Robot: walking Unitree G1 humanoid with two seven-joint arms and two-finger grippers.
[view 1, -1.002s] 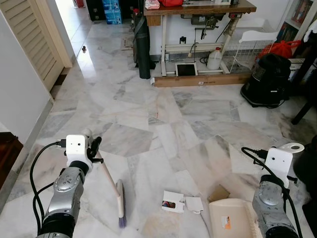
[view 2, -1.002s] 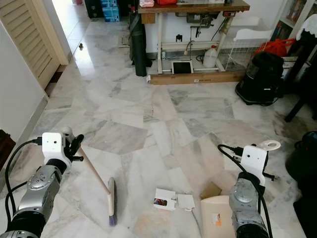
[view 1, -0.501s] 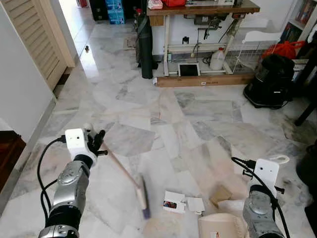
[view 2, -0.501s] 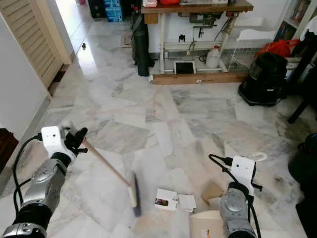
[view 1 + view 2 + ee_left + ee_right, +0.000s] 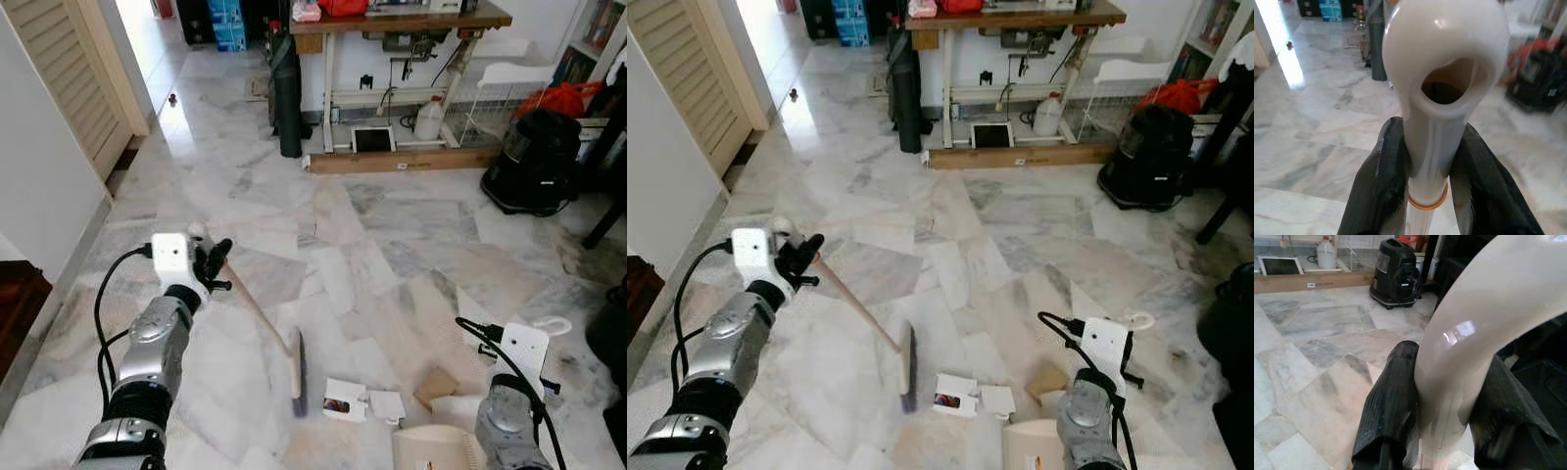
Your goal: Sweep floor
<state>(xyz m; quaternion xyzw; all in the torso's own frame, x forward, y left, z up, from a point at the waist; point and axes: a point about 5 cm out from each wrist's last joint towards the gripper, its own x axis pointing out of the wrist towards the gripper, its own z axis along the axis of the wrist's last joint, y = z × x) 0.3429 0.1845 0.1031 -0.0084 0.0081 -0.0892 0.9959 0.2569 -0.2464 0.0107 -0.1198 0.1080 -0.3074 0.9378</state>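
Left tool [image 5: 1432, 178], black ribbed fingers clamped on the glossy white looped end of the broom [image 5: 265, 318]; its thin pale stick slants down to a narrow dark-bristled head on polished grey-veined marble floor [image 5: 392, 225], just beside flat white paper scraps [image 5: 361, 401] and a tan cardboard bit [image 5: 437, 384]. Right tool [image 5: 1444, 416] clamped on the smooth cream curved handle of the dustpan [image 5: 436, 448], high above the floor. Open floor ahead up to a wood-topped tabletop [image 5: 392, 20], black round vacuum [image 5: 534, 162] at right, white wall [image 5: 39, 186] at left.
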